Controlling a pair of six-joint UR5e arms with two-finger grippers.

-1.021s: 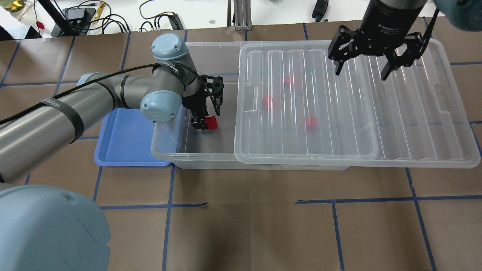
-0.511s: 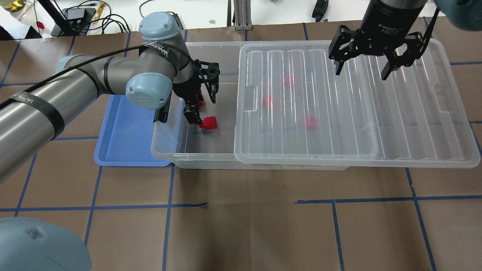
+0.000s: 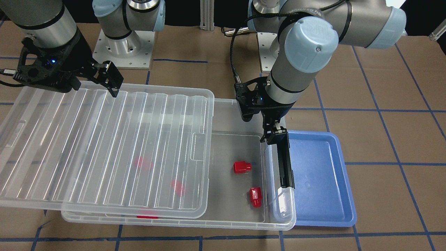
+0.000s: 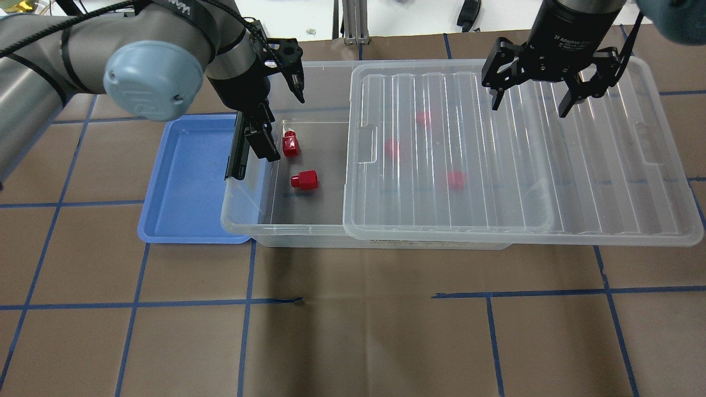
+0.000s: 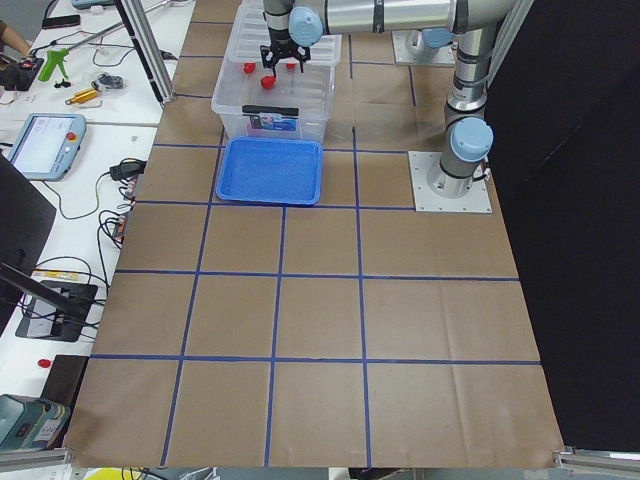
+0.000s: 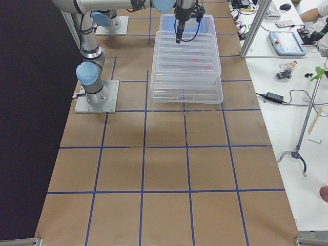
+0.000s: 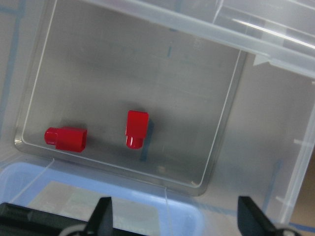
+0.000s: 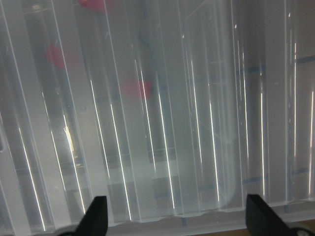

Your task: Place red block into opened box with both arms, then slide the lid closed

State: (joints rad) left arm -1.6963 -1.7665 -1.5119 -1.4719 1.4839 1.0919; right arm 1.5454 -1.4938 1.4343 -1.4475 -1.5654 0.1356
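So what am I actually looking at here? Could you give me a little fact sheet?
box: clear bin, uncovered at the blue tray end
lid: on the box, slid partway off
red blocks: two in the open part, three under the lid
left fingers: open, above the uncovered end, holding nothing
right fingers: open, above the lid
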